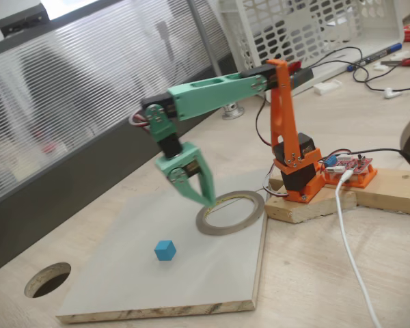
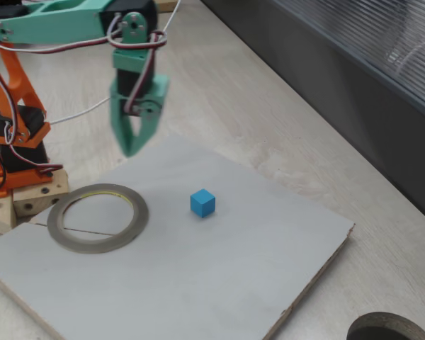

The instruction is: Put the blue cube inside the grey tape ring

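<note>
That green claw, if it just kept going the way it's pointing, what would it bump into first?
Probably the bare grey board. The claw points down, hanging above the board between the grey tape ring and the blue cube; depth is unclear, so it might clip the ring's edge.

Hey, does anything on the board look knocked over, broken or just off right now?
Nothing stands out. The blue cube sits flat on the board, apart from the grey tape ring, which lies flat and whole. The gripper hangs above, holding nothing.

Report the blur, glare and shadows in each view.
In a fixed view the gripper is slightly soft and the window glares at the top edge; the blue cube is sharp. In a fixed view the gripper is smeared by motion blur, while the grey tape ring stays crisp, with faint shadows.
</note>
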Available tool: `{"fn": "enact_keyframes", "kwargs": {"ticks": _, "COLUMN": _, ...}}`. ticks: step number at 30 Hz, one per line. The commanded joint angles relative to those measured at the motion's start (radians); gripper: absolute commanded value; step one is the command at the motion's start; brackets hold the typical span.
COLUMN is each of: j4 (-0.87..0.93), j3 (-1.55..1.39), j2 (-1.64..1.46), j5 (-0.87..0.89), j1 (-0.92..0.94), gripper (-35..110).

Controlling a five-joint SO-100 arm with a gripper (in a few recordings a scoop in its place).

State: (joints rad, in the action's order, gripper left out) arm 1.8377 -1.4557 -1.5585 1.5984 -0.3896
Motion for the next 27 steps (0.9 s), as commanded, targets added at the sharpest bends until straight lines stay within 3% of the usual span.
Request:
{"fn": "enact_keyframes", "kwargs": {"ticks": 1, "j4": 0.002, "j3": 0.141, "j2": 0.126, "j5": 0.014, "j1": -0.009, "gripper": 2}}
{"fn": "enact_keyframes", "kwargs": {"ticks": 8, "j4": 0.002, "j3": 0.394, "j2": 0.296, "j5": 0.014, "j1": 0.129, "gripper": 2}}
{"fn": "enact_keyframes", "kwargs": {"ticks": 13, "j4": 0.002, "j3": 0.572, "j2": 0.408, "j5": 0.009, "j1": 0.129, "gripper": 2}}
{"fn": "enact_keyframes", "kwargs": {"ticks": 27, "j4": 0.012, "j3": 0.578, "j2": 0.416, "j5": 0.008, "j1": 0.121, "gripper": 4}}
